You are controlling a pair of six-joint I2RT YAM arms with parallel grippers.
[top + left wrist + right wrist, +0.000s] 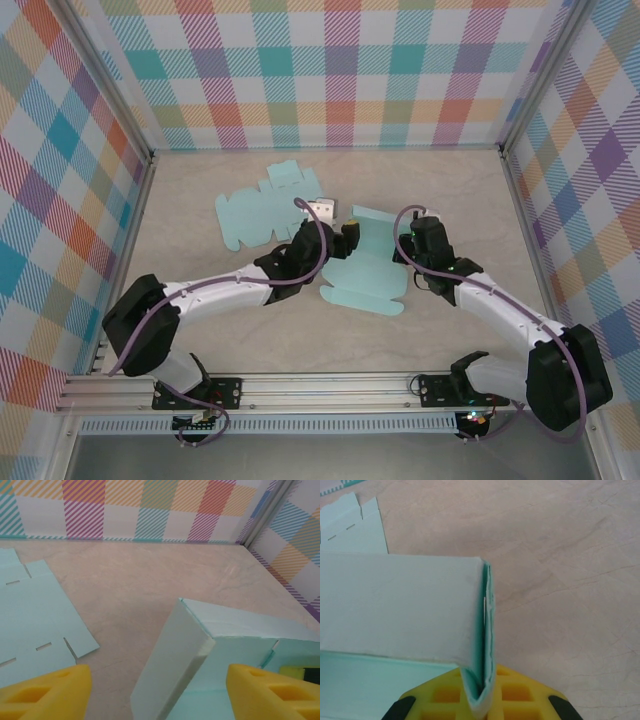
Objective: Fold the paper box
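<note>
Paper box (365,285) partly folded, long axis near-to-far

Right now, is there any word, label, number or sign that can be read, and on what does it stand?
None can be read.
The box and the flat sheet are plain teal paper.
The walls bear only coloured checks.
</note>
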